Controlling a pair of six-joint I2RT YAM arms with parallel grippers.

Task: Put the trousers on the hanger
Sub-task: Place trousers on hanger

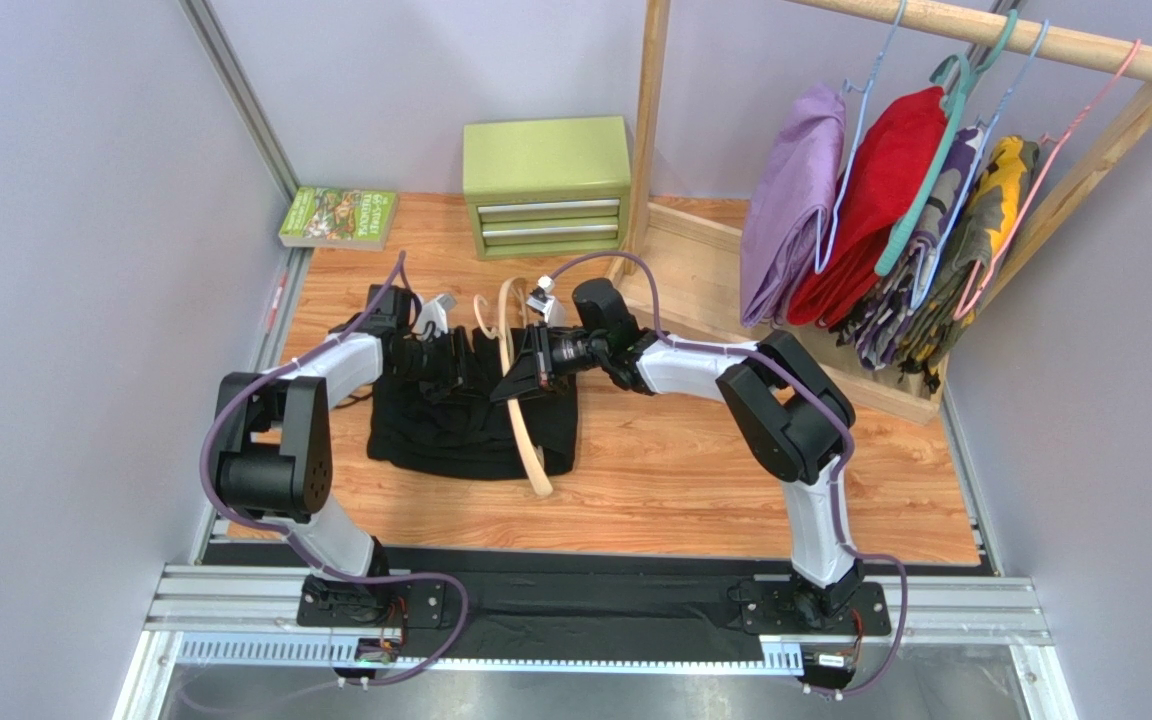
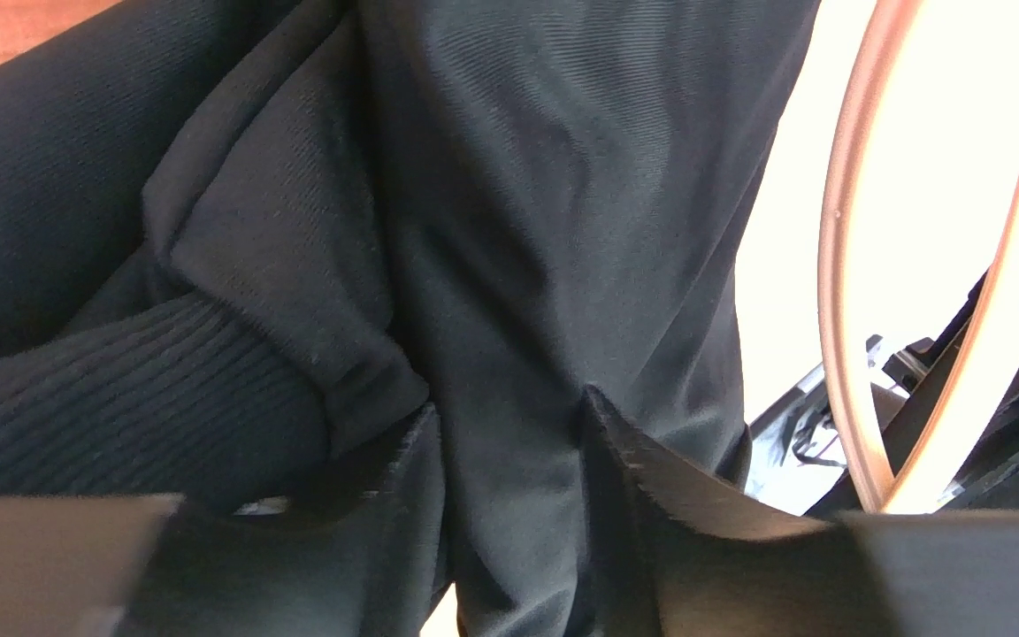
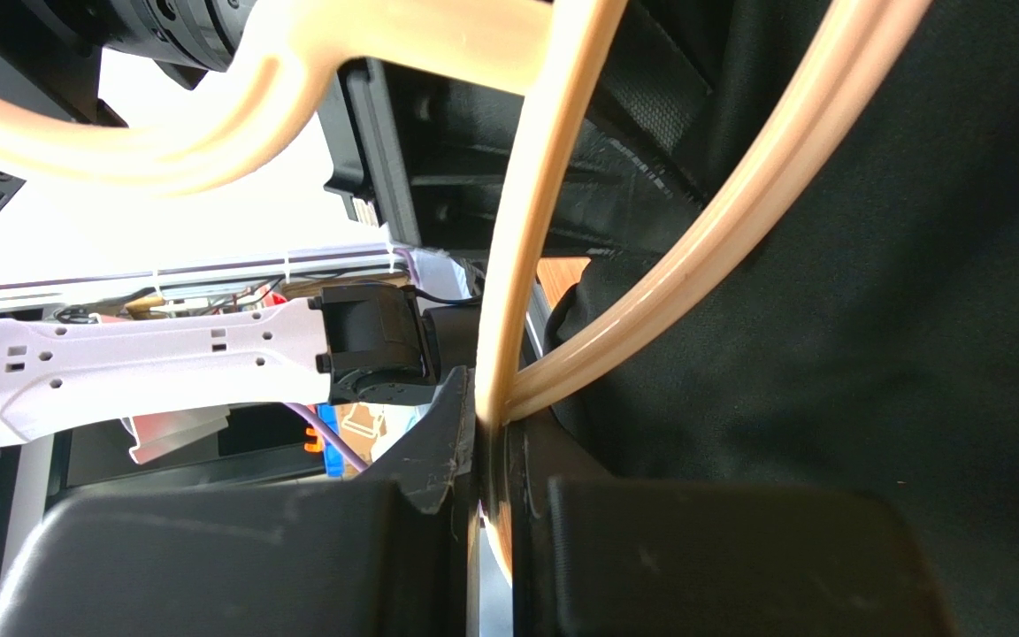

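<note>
The black trousers (image 1: 455, 413) lie bunched on the wooden table, part of them lifted. My left gripper (image 1: 440, 338) is closing on a fold of the trousers (image 2: 528, 266), the cloth between both fingers. My right gripper (image 1: 525, 371) is shut on the pale beige wooden hanger (image 1: 519, 398), which stands tilted over the trousers' right part. In the right wrist view the hanger's thin bar (image 3: 528, 266) sits clamped between the fingers, black cloth (image 3: 847, 372) to its right. The hanger's curve shows in the left wrist view (image 2: 847, 266).
A green drawer box (image 1: 546, 185) and a book (image 1: 337, 216) stand at the back. A wooden rack (image 1: 717, 270) at the back right holds purple (image 1: 790, 203), red (image 1: 875, 195) and patterned garments on thin hangers. Grey walls close both sides.
</note>
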